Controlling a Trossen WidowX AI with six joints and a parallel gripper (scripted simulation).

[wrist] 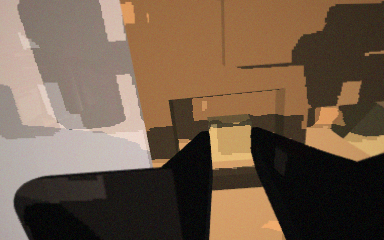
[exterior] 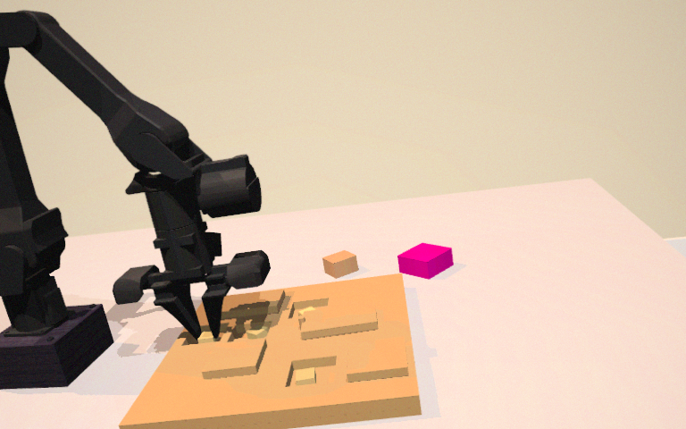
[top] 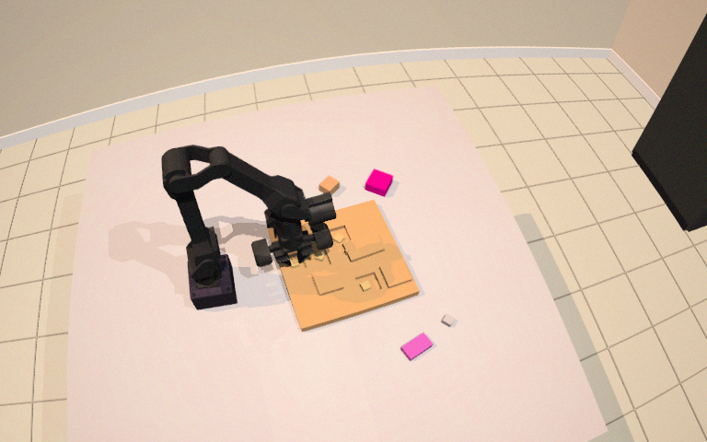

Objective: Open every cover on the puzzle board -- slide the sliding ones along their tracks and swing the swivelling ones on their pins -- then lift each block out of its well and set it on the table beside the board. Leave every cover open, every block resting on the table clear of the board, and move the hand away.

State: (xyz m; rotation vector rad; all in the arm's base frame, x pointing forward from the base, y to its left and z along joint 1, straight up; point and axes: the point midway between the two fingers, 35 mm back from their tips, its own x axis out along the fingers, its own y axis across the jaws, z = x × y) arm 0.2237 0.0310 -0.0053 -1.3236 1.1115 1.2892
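The orange puzzle board lies on the table, with raised covers standing beside several wells. My gripper points down into the well nearest the arm's base and is shut on a yellow block, which sits low in that well. A second yellow block lies tilted in the neighbouring well. A third is in the well farther back. A fourth is in the front well. The arm hides part of the board's back left.
An orange block and a magenta block lie behind the board. A pink flat block and a small grey block lie off its front right. The arm's base stands to its left.
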